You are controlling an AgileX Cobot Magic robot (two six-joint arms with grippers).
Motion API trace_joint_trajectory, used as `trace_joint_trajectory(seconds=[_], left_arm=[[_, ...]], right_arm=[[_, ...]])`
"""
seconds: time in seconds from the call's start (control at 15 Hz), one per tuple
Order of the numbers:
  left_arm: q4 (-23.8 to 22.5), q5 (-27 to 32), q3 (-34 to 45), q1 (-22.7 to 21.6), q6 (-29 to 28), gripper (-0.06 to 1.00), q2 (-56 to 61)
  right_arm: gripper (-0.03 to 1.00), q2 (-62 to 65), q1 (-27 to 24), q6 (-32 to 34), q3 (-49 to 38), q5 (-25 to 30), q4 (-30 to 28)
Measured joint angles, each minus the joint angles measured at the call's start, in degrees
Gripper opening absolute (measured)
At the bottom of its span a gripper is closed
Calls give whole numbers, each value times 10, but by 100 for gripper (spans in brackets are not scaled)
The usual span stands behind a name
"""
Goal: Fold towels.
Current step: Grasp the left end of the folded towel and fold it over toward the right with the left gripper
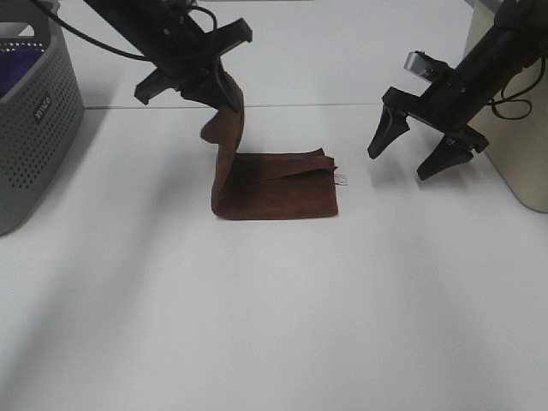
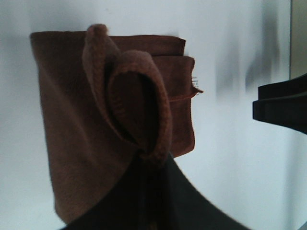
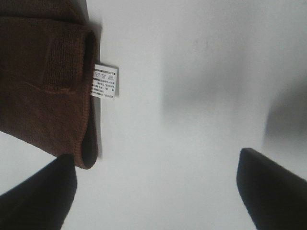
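A: Where is the towel (image 1: 282, 193) right now?

B: Centre of the high view, on the white table (image 1: 257, 325). Most of it lies flat in layers, while 1 corner rises toward the upper left, pinched in the left gripper (image 1: 229, 101), whose jaws are pressed together on it.

A: And the right gripper (image 1: 404, 160)?

B: Spread wide and holding nothing. It hangs over the table at the right of the frame, near the towel's right edge, where a small white tag (image 1: 341, 179) sticks out.

A: How do you think the cloth handles?

B: Soft, light and limp, I'd judge — the raised part sags and curls instead of holding a line, and in the left wrist view it rolls into a loop at the pinch. The plush pile should hold well between the jaws, so slipping looks unlikely, and nothing here seems fragile.

A: Best place to take hold?

B: A corner or hemmed edge, catching all layers at once. The free right-hand corner near the tag looks like the natural spot for the open gripper — a grab mid-panel would probably just bunch the cloth.
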State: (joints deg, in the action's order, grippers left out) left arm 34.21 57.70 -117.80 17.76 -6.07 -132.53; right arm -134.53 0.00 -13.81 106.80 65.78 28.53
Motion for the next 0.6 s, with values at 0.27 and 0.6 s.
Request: trace_joint_trajectory(seconds=[0.27,0.6], left_arm=[[0,-73,0,49,-34,2,-41],[4,-139,0,86,-77,25,-75]], right_arm=[[85,0,0,0,0,0,0],[85,0,0,0,0,0,6]])
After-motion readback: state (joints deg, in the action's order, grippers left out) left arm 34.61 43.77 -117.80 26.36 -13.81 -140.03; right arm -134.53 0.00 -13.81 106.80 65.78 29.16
